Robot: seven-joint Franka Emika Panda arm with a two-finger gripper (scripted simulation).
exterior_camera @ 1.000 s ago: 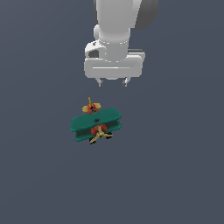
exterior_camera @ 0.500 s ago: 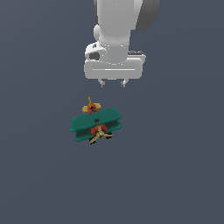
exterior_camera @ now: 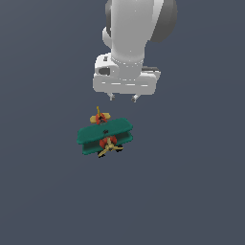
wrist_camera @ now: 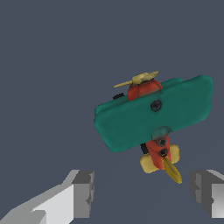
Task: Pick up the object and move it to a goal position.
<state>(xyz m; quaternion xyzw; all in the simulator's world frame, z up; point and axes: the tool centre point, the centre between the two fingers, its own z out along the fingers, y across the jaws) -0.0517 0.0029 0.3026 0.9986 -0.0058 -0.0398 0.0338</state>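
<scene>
The object, a small toy biplane (exterior_camera: 105, 136) with green wings, a red body and a yellow propeller, rests on the dark grey floor. In the wrist view the biplane (wrist_camera: 154, 113) shows its upper wing, with its yellow tail pointing toward the fingers. My gripper (exterior_camera: 123, 97) hangs above the floor, behind the plane and slightly toward the exterior view's right, not touching it. It is open, with nothing between the two fingertips (wrist_camera: 83, 194). The gripper (wrist_camera: 142, 192) stands wider than the plane's tail.
A plain dark grey floor (exterior_camera: 191, 191) surrounds the plane on all sides. The white arm (exterior_camera: 136, 33) rises above the gripper. No goal marker shows in either view.
The gripper has crept slightly down toward the floor and the plane. The biplane has not moved.
</scene>
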